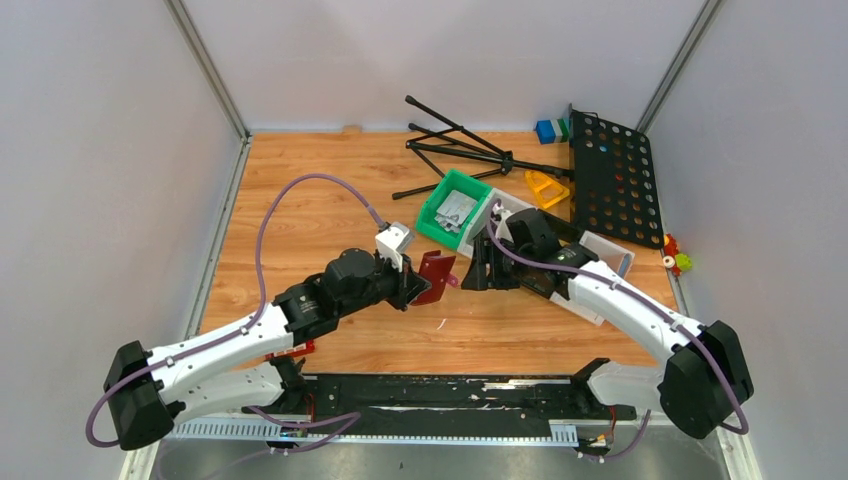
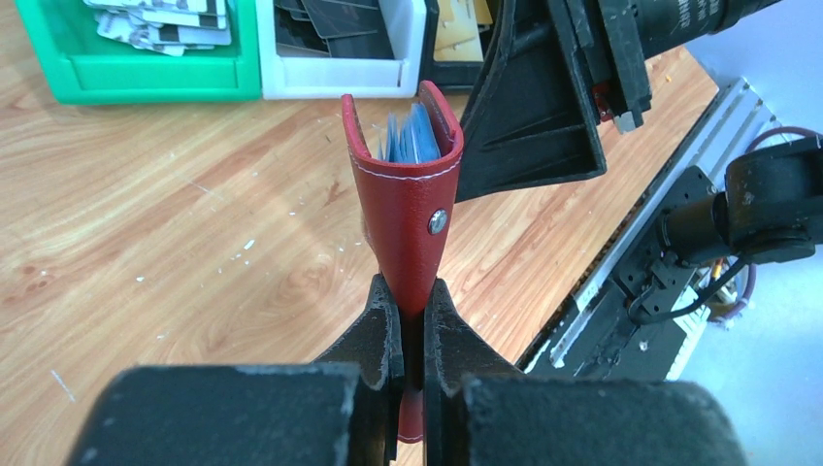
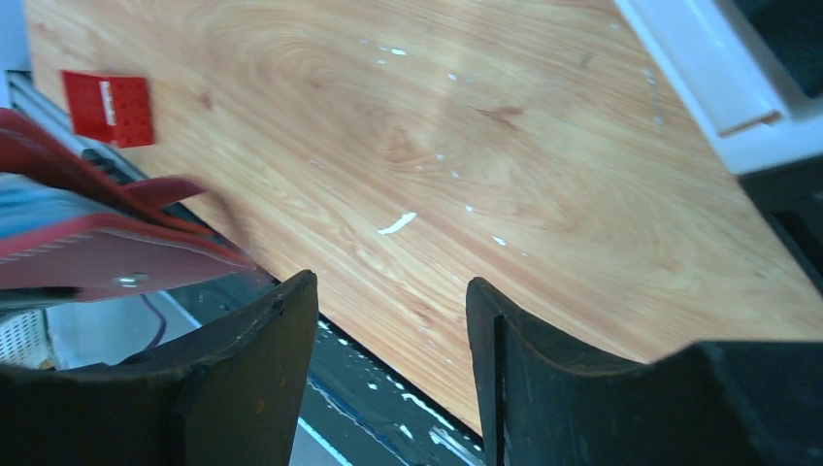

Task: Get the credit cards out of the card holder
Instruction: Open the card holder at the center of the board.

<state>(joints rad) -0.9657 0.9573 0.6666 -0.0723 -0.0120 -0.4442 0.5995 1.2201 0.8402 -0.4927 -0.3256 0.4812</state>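
One card holder [image 2: 403, 214], dark-red and leather-like with white stitching and one metal snap stud [image 2: 439, 221], hangs above the middle of the wooden bench [image 1: 300, 220]. The left gripper [image 2: 412, 301] pinches its near end tight. Its long axis runs toward the right gripper [image 3: 388, 291], whose two black jaws stand apart on nothing. The far end bows into a U around thin blue cards [image 2: 408, 136], too bunched to count. One green bin [image 2: 146, 83] and one white bin [image 2: 330, 76] sit beyond.

Left hand [image 2: 414, 301] is pinched tight while right hand [image 3: 391, 289] faces it, parted.
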